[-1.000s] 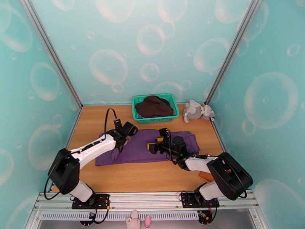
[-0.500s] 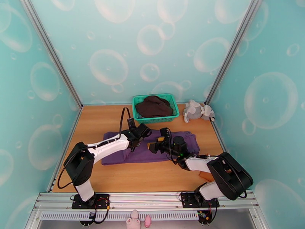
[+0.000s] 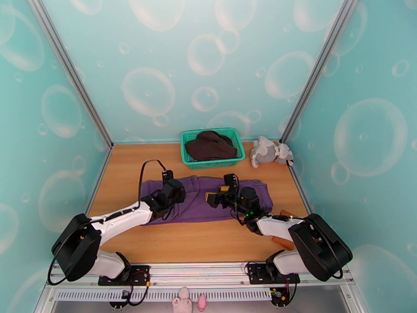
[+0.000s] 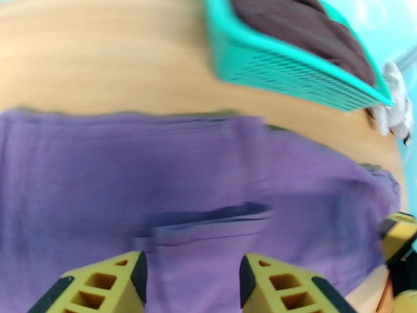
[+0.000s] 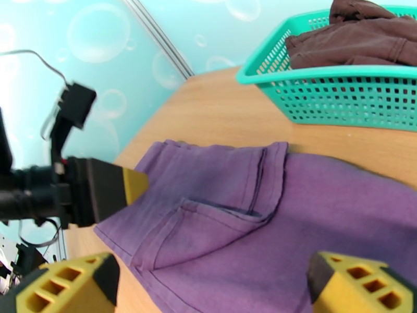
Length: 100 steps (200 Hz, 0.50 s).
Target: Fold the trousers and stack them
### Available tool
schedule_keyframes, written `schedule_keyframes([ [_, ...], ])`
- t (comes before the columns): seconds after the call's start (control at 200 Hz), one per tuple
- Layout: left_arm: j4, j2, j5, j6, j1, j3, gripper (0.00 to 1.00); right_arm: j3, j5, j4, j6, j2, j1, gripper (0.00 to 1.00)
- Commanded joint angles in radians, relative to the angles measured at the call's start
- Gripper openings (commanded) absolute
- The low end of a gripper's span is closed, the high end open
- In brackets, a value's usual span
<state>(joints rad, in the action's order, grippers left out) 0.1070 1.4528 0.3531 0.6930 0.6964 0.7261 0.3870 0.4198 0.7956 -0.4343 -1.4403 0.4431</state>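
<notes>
The table [image 3: 208,241] is taken in whole from high above and behind the arm bases, looking toward the far wall. From the left wrist, the trousers [image 4: 156,173] are viewed from close above, facing far and right toward the basket [image 4: 292,69]. From the right wrist, low and close, the same trousers and basket are seen, facing left and far.

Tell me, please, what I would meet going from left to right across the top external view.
left gripper → right gripper → grey plush toy
</notes>
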Motion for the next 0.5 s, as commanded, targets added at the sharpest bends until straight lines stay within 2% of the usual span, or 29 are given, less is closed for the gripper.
schedule_keyframes([
  [0.0, -0.149, -0.015, -0.119, 0.028, -0.024, -0.088, 0.52, 0.039, 0.020, -0.012, -0.043, -0.057, -0.002, 0.99],
  [0.265, -0.218, 0.066, -0.242, 0.040, -0.030, -0.094, 0.54, 0.033, 0.031, -0.006, -0.024, -0.044, -0.003, 0.99],
  [0.365, -0.278, 0.085, -0.292, 0.040, -0.013, -0.085, 0.54, 0.032, 0.023, -0.023, -0.012, -0.031, -0.007, 0.99],
  [0.495, -0.277, 0.108, -0.325, 0.031, 0.009, -0.053, 0.54, 0.032, 0.024, -0.027, -0.007, -0.027, -0.010, 0.99],
])
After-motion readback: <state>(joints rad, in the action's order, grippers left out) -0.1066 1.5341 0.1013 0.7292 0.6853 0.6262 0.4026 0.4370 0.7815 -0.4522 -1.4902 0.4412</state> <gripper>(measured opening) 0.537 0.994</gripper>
